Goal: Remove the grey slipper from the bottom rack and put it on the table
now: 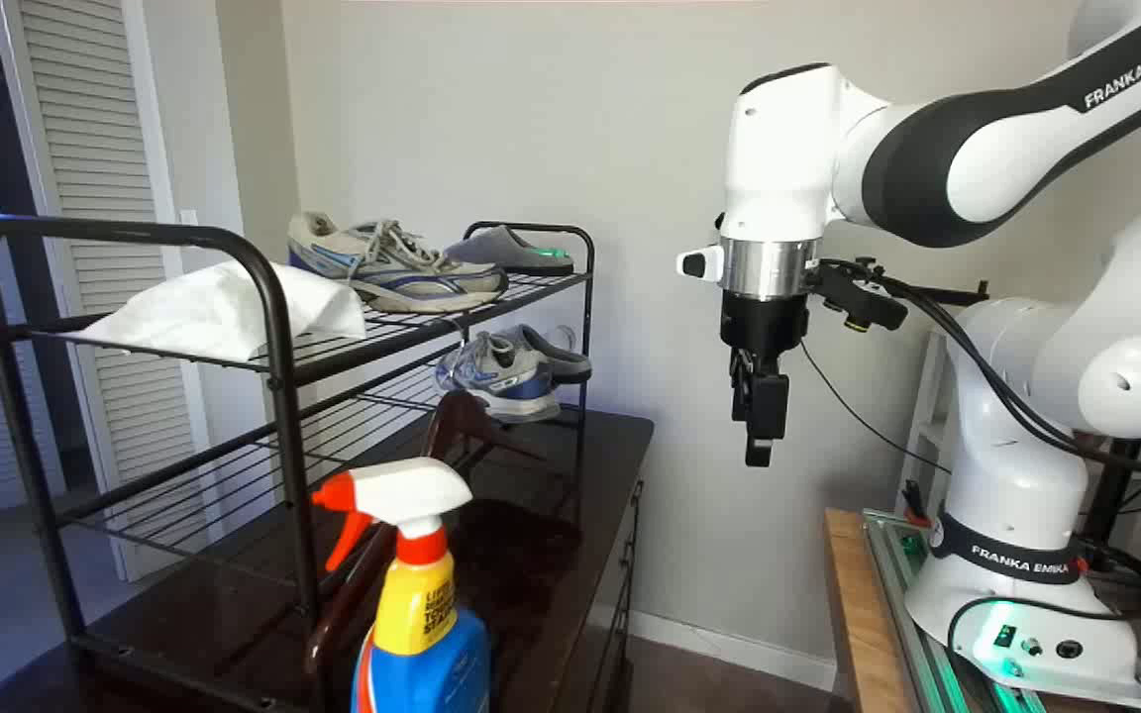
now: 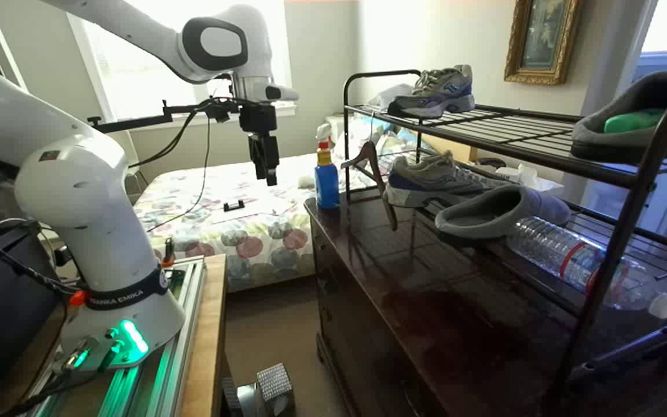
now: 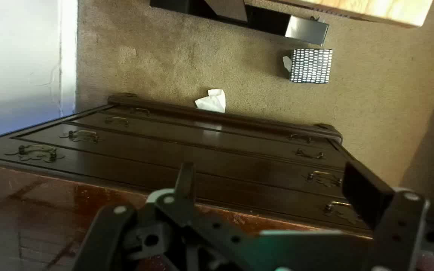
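One grey slipper (image 1: 565, 360), in an exterior view, sits on the bottom rack (image 1: 174, 473), partly behind a laced sneaker (image 1: 506, 381). In an exterior view, a plastic bottle (image 2: 585, 260) lies beside it, above the surface (image 2: 420, 301). In the wrist view, the end effector (image 3: 271, 175) gapes wide.

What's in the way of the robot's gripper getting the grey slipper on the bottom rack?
From above, the upper shelf is in the way, over the bottom rack with the grey slipper. From the robot's side, the hanger hangs between slipper and gripper, near the lower sneaker.
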`<control>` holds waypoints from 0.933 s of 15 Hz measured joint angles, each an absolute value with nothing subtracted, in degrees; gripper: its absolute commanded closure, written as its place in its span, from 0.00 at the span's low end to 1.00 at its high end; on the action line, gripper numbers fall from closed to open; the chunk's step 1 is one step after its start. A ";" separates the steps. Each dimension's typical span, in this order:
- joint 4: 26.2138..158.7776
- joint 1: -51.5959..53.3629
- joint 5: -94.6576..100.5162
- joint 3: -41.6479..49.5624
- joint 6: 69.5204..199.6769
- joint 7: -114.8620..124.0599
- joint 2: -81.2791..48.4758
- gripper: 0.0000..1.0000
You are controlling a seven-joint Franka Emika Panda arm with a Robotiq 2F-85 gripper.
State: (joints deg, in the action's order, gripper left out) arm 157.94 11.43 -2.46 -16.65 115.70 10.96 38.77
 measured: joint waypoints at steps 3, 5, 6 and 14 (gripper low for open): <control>157.94 11.43 -2.46 -16.65 115.70 10.96 38.77 0.00; 157.94 11.45 -2.44 -16.62 115.70 10.96 38.77 0.00; 157.93 11.36 -2.42 -16.58 115.92 11.43 38.78 0.00; 157.91 1.61 2.32 -11.09 131.16 14.14 38.63 0.00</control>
